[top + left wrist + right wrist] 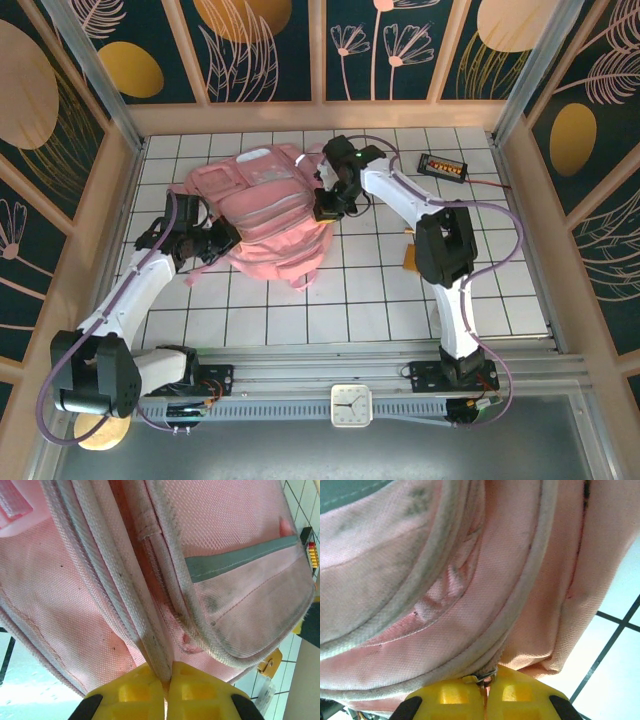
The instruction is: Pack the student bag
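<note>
Pink fabric lies right against both of your pincers: the bag is slumped on the white-tiled bench, directly between them. Your left pincer is at the bag's left edge. Its yellow fingers are pressed together and clamped on a ridge of pale piping that runs straight away from the tips. A grey strip crosses a pocket ahead and to the right of that grip. Your right pincer is at the bag's opposite edge, and its fingers are likewise together. They pinch a small metal zip pull right at the tips, where a curved seam of piping meets them. Bare tile shows to the right of that pincer. A small black device lies on the bench well apart from the right pincer, beyond it and to its right.
</note>
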Action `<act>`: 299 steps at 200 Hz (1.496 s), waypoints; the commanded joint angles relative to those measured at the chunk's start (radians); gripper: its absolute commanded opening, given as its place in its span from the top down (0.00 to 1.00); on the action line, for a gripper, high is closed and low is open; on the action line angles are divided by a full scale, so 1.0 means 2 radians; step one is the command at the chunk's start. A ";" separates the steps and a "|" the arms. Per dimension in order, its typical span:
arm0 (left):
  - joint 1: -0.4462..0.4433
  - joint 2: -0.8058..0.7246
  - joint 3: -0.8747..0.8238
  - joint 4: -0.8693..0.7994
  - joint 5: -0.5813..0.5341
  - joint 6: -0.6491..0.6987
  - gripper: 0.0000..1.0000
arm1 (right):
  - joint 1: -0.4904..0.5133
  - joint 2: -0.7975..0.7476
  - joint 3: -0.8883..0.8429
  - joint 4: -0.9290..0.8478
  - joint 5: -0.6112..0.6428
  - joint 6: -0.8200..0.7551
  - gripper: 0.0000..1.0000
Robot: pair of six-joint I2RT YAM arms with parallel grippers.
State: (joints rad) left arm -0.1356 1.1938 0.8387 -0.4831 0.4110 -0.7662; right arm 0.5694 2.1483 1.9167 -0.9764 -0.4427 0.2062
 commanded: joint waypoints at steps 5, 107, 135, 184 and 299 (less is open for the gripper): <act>0.016 -0.002 0.017 -0.025 -0.024 0.023 1.00 | -0.030 0.014 0.031 0.004 0.046 -0.017 1.00; 0.035 0.172 0.182 -0.016 -0.079 0.203 0.92 | 0.093 -0.082 -0.145 0.143 -0.046 0.104 1.00; 0.045 0.173 0.198 -0.039 -0.071 0.184 0.43 | 0.103 -0.022 -0.071 0.140 -0.063 0.116 1.00; 0.046 0.057 0.045 0.063 0.061 -0.045 0.35 | 0.099 0.035 0.046 0.089 -0.065 0.098 1.00; 0.044 0.023 -0.096 0.321 0.091 -0.316 0.44 | 0.114 0.034 0.035 0.093 -0.070 0.103 1.00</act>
State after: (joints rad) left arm -0.0414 1.2156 0.6109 0.0822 0.5522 -1.2980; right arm 0.7731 2.2116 1.9812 -0.8112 -0.5472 0.4255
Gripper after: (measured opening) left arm 0.557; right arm 0.072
